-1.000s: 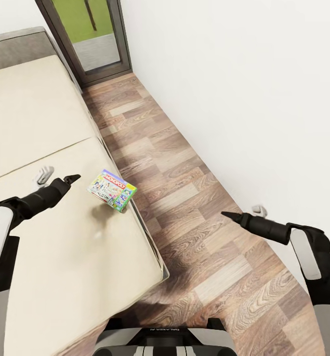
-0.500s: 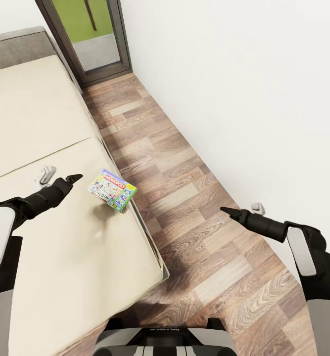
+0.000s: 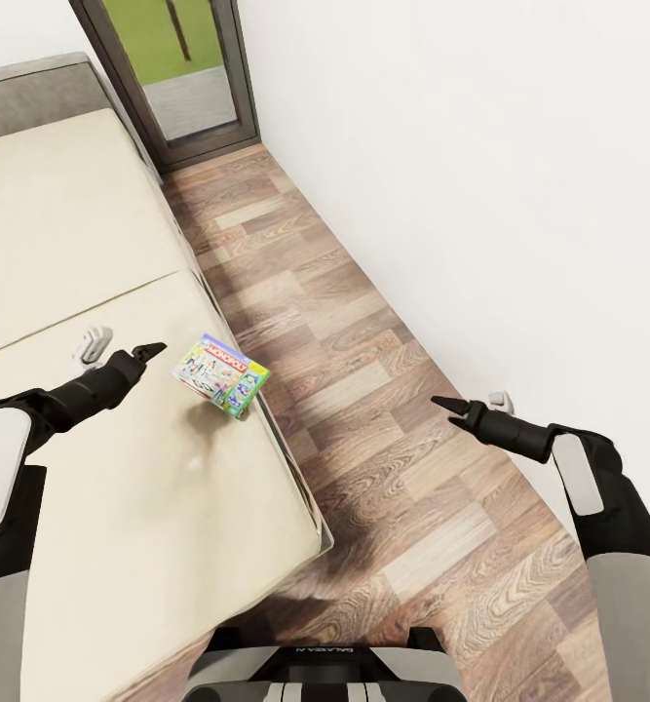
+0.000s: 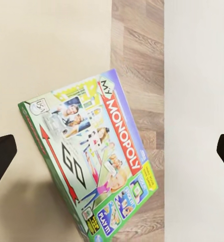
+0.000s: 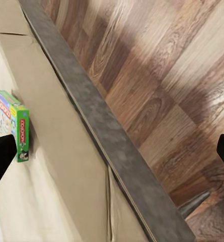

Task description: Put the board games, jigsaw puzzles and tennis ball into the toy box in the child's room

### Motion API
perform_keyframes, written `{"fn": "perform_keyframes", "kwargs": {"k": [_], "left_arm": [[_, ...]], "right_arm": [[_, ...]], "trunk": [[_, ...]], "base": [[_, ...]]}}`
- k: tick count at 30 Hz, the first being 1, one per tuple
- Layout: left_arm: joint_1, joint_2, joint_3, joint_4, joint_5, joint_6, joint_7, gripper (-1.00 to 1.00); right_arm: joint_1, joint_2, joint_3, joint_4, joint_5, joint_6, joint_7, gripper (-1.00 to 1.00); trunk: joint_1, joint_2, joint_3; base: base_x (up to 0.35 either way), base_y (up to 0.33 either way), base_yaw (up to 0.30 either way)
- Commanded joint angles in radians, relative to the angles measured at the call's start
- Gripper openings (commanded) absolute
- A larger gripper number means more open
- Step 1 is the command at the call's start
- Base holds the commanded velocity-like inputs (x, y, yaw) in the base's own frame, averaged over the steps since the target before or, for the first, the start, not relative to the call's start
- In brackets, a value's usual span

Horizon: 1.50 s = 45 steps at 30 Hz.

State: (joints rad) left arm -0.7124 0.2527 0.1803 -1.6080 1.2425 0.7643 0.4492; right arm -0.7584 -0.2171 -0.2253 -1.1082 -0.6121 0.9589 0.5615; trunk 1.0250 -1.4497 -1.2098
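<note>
Now left pincer (image 3: 150, 349) spread beside board game (image 3: 221, 374), right pincer (image 3: 441, 405) spread over floor (image 3: 363, 322).

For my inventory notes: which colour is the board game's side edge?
Green, on the board game; the right wrist view shows it best.

Head view looks down from high; both wrist views closely share the board game (image 4: 91, 156)

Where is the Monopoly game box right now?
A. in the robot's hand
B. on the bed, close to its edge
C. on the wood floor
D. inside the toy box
B. The game box sits on the beige bed near the edge by the floor, with the open left gripper apart from it.
</note>
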Motion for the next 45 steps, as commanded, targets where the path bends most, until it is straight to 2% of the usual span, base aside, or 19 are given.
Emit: {"fn": "perform_keyframes", "kwargs": {"k": [1,5,7,12,17,23,25,29,31,34,36,37,39,40,41,42,43,44,45], "left_arm": [[-0.001,0.0,0.0,-0.001,0.022,0.003,0.01,1.0],[-0.003,0.0,-0.002,-0.001,0.049,0.009,0.021,1.0],[-0.006,0.0,-0.009,-0.001,0.074,0.025,0.057,1.0],[-0.009,-0.001,-0.025,-0.001,0.1,0.049,0.123,1.0],[-0.011,-0.001,-0.035,-0.002,0.115,0.065,0.158,1.0],[-0.02,0.0,-0.04,-0.002,0.133,0.077,0.155,1.0],[-0.032,0.005,-0.041,-0.002,0.156,0.082,0.133,1.0],[-0.046,0.012,-0.042,-0.003,0.181,0.087,0.111,1.0],[-0.065,0.026,-0.042,-0.003,0.202,0.096,0.095,1.0],[-0.076,0.037,-0.042,-0.003,0.21,0.102,0.09,1.0],[-0.098,0.06,-0.041,-0.003,0.227,0.113,0.08,1.0],[-0.098,0.06,-0.041,-0.003,0.227,0.113,0.08,1.0],[-0.123,0.086,-0.039,-0.003,0.262,0.12,0.075,1.0],[-0.123,0.086,-0.039,-0.003,0.262,0.12,0.075,1.0],[-0.136,0.1,-0.038,-0.003,0.287,0.123,0.074,1.0],[-0.136,0.1,-0.038,-0.003,0.287,0.123,0.074,1.0],[-0.148,0.117,-0.037,-0.003,0.313,0.125,0.074,1.0],[-0.148,0.117,-0.037,-0.003,0.313,0.125,0.074,1.0],[-0.159,0.136,-0.037,-0.002,0.341,0.127,0.075,1.0]], "right_arm": [[-0.021,0.004,-0.002,0.037,0.004,-0.006,0.005,1.0],[-0.059,0.016,-0.001,0.118,0.006,-0.033,0.001,1.0],[-0.093,0.028,0.0,0.198,0.009,-0.059,-0.006,1.0],[-0.144,0.04,0.002,0.295,0.01,-0.087,-0.013,1.0],[-0.178,0.052,0.005,0.353,0.01,-0.103,-0.016,1.0],[-0.197,0.078,0.007,0.383,0.012,-0.12,-0.018,1.0],[-0.204,0.095,0.009,0.394,0.013,-0.141,-0.017,1.0],[-0.209,0.107,0.012,0.399,0.013,-0.161,-0.015,1.0],[-0.212,0.115,0.019,0.401,0.013,-0.173,-0.011,1.0],[-0.213,0.117,0.024,0.402,0.013,-0.178,-0.007,1.0],[-0.214,0.122,0.033,0.403,0.014,-0.186,0.005,1.0],[-0.214,0.122,0.033,0.403,0.014,-0.186,0.005,1.0],[-0.215,0.124,0.042,0.402,0.014,-0.191,0.024,1.0],[-0.215,0.124,0.042,0.402,0.014,-0.191,0.024,1.0],[-0.215,0.126,0.046,0.401,0.014,-0.194,0.035,1.0],[-0.215,0.126,0.046,0.401,0.014,-0.194,0.035,1.0],[-0.215,0.126,0.051,0.4,0.014,-0.195,0.049,1.0],[-0.215,0.126,0.051,0.4,0.014,-0.195,0.049,1.0],[-0.215,0.126,0.055,0.4,0.014,-0.197,0.063,1.0]], "trunk": [[0.0,0.0,0.0],[0.0,0.0,0.0],[0.0,0.0,0.0],[0.0,0.0,0.0],[0.0,0.0,0.0],[0.0,0.0,0.0],[0.0,0.0,0.0],[0.0,0.0,0.0],[0.0,0.0,0.0],[0.0,0.0,0.0],[0.0,0.0,0.0],[0.0,0.0,0.0],[0.0,0.0,0.0],[0.0,0.0,0.0],[0.0,0.0,0.0],[0.0,0.0,0.0],[0.0,0.0,0.0],[0.0,0.0,0.0],[0.0,0.0,0.0]], "base": [[0.0,0.0,0.0],[0.0,0.0,0.0],[0.0,0.0,0.0],[0.0,0.0,0.0],[0.0,0.0,0.0],[0.0,0.0,0.0],[0.0,0.0,0.0],[0.0,0.0,0.0],[0.0,0.0,0.0],[0.0,0.0,0.0],[0.0,0.0,0.0],[0.0,0.0,0.0],[0.0,0.0,0.0],[0.0,0.0,0.0],[0.0,0.0,0.0],[0.0,0.0,0.0],[0.0,0.0,0.0],[0.0,0.0,0.0],[0.0,0.0,0.0]]}}
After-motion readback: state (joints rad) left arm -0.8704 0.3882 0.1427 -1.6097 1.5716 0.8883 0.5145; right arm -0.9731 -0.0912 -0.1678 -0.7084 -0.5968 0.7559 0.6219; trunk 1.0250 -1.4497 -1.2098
